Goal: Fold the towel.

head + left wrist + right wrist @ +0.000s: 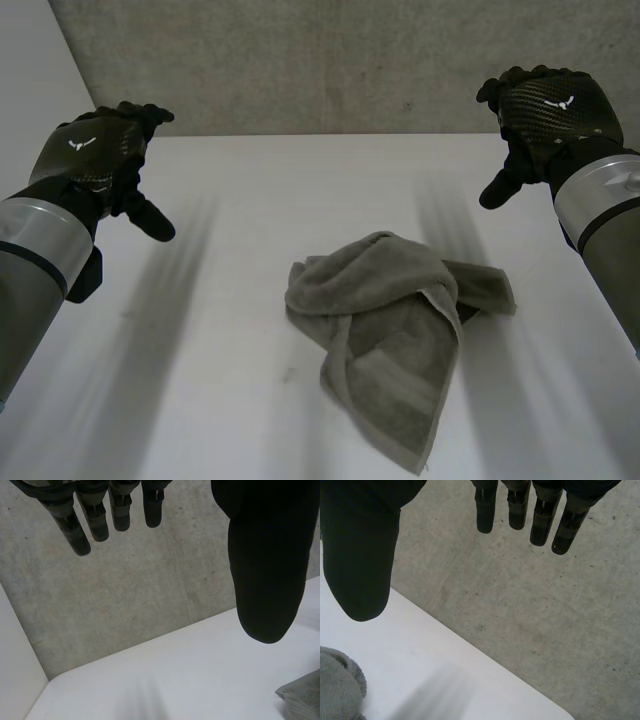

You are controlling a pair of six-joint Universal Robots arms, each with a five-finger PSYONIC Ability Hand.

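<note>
Left hand (95,160): held above desk (200,350), spread wide, empty. Grey towel (395,330): crumpled mid-desk, between both hands and well apart from each. Right hand (545,110): likewise wide and empty. I judge both are poised to reach for corners.

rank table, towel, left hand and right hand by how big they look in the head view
1. table
2. towel
3. left hand and right hand: they look about alike, so I won't rank them. Both seem nearer the camera than the towel, which may inflate them.
</note>
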